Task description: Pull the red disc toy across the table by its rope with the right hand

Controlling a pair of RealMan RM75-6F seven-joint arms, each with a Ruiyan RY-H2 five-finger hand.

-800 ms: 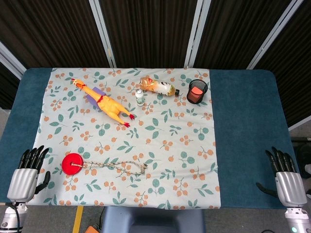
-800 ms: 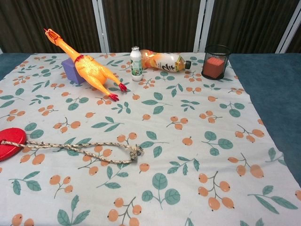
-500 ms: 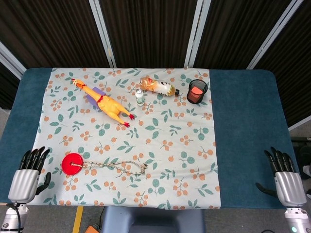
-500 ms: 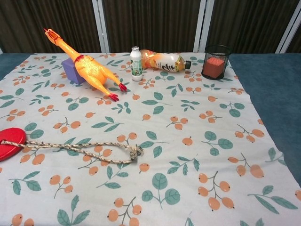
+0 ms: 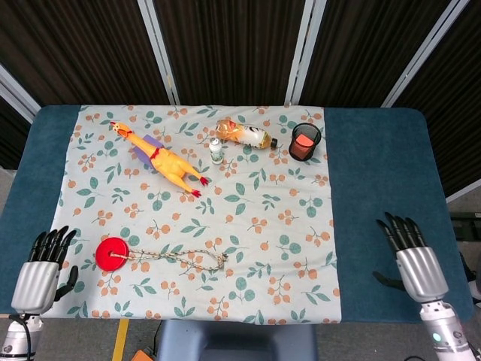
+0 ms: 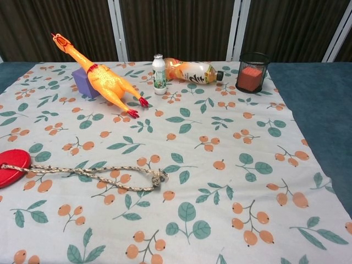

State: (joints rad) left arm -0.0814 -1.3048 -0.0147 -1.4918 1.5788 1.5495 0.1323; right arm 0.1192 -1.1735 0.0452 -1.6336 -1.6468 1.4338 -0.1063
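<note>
The right hand [image 5: 417,259], open and holding nothing, has moved inward from the table's edge toward the rope [image 5: 184,258] of the red disc [image 5: 113,252], starting its reach.

No text can be read; the lying bottle's [image 6: 190,71] label is too small.

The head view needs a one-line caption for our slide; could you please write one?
Both hands, left and right, open at the table edge; red disc toy and rope untouched.
</note>
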